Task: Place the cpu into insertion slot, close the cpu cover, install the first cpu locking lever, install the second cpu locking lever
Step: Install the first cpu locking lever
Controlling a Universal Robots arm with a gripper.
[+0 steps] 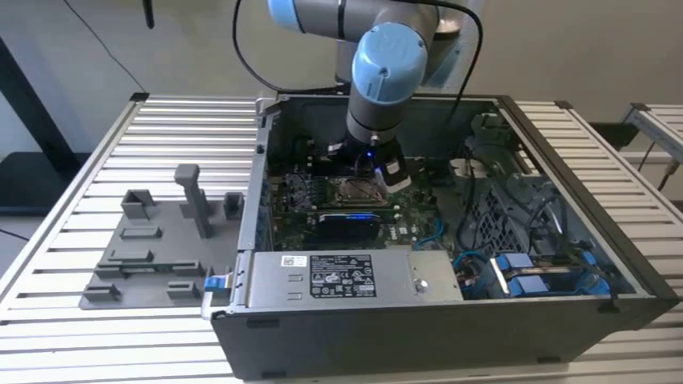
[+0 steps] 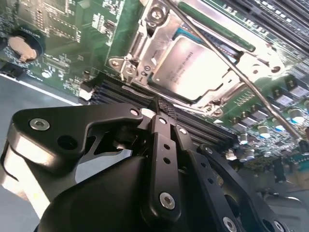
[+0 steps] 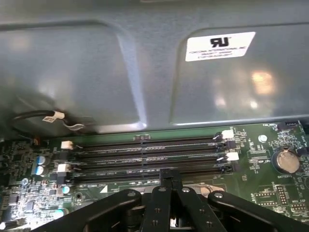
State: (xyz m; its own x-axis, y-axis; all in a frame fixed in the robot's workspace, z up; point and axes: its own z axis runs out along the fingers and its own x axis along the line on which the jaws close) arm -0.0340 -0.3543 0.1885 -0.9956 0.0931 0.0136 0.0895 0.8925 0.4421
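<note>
Grey fixture tray (image 1: 149, 256) sits on the slatted worktop (image 1: 139, 144) at the exterior view's left, with the open computer case (image 1: 427, 320) to its right. Hand (image 2: 161, 108) is over the motherboard (image 2: 63, 29), fingers pressed together, nothing between them. Cpu (image 2: 193, 67) lies in the insertion slot (image 1: 357, 190), metal cover (image 2: 137, 46) down around it. A thin lever rod (image 2: 260, 99) crosses above.

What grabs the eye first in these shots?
The blue-and-grey robot arm reaches into the open dark computer case, its black hand shut near the green circuit board. In the second wrist view, the shiny silver square cpu sits in the metal-rimmed insertion slot, a thin steel lever crossing it.
</note>
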